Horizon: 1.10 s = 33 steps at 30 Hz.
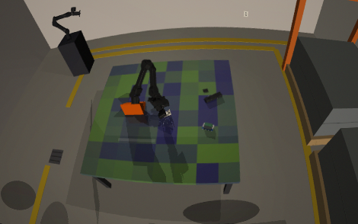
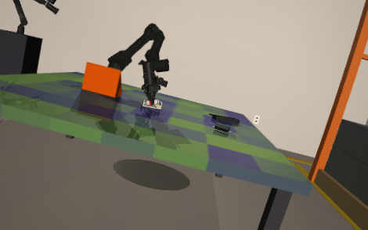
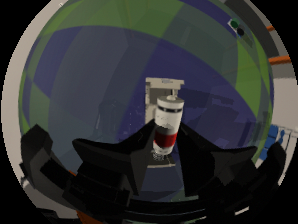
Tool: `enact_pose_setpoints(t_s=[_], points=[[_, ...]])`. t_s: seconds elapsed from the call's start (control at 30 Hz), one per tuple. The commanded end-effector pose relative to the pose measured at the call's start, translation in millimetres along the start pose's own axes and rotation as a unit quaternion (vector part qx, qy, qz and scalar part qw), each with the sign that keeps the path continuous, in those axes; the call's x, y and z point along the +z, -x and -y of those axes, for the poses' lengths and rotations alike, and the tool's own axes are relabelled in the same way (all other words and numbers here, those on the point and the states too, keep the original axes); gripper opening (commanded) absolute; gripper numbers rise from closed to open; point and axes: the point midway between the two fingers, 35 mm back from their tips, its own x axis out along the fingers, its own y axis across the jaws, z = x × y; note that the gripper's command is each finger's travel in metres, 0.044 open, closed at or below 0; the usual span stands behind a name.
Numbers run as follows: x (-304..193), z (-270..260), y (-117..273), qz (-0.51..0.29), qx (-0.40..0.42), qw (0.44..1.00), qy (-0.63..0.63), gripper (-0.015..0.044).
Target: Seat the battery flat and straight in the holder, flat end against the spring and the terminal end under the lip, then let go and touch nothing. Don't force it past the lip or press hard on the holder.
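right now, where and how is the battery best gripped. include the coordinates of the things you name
Probably around its red-banded middle (image 3: 165, 139), end effector (image 3: 165, 123) coming from above, one finger per long side: it is a cylinder, and its terminal end must stay free for the lip.

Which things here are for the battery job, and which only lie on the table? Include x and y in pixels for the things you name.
For the job:
- white battery with red band (image 3: 168, 120)
- pale open holder (image 3: 165, 81) (image 2: 157, 106)
- black gripper (image 2: 151, 101) (image 3: 165, 123)

Only lying there:
- long dark bar (image 1: 213, 97) (image 2: 225, 119)
- small green-and-white object (image 1: 208, 126)
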Motion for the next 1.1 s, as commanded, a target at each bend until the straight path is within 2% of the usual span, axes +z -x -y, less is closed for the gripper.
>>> enact_pose_setpoints(t_s=[0.0, 1.07], points=[[-4.3, 2.0, -2.3, -0.028, -0.009, 1.0, 0.004, 0.0084], [0.6, -4.3, -5.0, -0.158, -0.004, 0.987, 0.025, 0.0084]])
